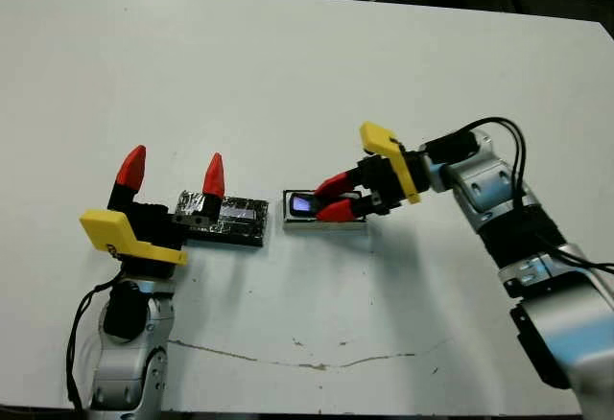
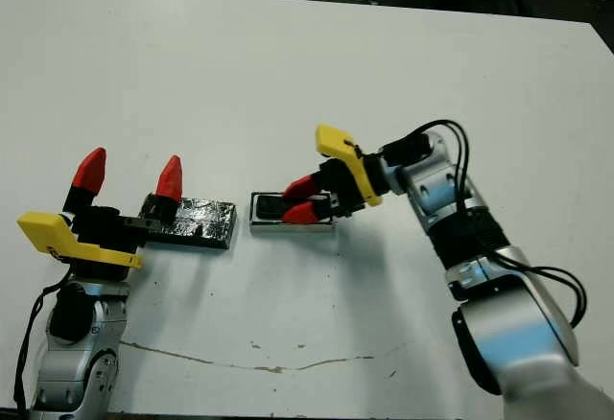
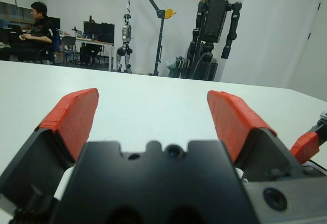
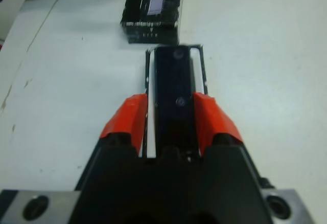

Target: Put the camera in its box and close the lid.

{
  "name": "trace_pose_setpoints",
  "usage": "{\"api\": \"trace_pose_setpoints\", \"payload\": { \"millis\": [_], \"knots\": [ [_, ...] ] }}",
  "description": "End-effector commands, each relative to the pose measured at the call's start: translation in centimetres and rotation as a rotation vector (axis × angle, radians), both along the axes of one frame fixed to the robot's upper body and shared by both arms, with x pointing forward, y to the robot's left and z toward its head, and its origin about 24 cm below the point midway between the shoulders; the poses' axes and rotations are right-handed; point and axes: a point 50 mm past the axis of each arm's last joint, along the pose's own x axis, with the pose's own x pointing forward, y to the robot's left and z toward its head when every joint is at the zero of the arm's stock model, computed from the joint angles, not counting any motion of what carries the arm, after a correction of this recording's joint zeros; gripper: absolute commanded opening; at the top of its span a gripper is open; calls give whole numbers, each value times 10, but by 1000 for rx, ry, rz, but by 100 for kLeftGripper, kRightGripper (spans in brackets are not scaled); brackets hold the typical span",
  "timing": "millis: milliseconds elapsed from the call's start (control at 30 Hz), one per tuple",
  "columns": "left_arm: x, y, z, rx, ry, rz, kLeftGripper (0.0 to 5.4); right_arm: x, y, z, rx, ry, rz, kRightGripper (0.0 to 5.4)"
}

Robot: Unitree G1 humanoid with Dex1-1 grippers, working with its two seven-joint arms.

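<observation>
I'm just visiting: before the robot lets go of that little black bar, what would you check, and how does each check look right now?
1. Camera lined up over the box: ok.
2. Camera fully seated in the box: cannot tell.
3. Right gripper has its fingers on both sides of the camera: ok.
4. Lid on the table beside the box, not blocking it: ok.
5. Left gripper open and holding nothing, next to the lid: ok.
6. Lid on the box: not ok, not yet done.
</observation>
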Motion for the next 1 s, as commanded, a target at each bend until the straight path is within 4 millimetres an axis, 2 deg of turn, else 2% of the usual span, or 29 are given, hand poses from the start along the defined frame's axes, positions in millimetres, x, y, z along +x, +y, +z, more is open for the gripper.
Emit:
{"api": "trace_pose_setpoints", "payload": {
  "millis": [33, 433, 633, 833, 1000],
  "knots": [
    [-2, 0, -2, -2, 11, 4, 540, -1, -13, -11, -91, 14, -28, 307],
    [-2, 0, -3, -4, 10, -2, 540, -5, -13, -6, -67, 9, -11, 452],
    [-2, 0, -3, -7, 15, -4, 540, -5, -18, 10, -27, -74, -10, 532],
    [-2, 0, -3, -15, 14, -14, 540, -6, -27, 36, 25, -124, -35, 538],
    [-2, 0, -3, -5, 15, -10, 540, -8, -30, 49, 132, -151, -72, 538]
  ]
}}
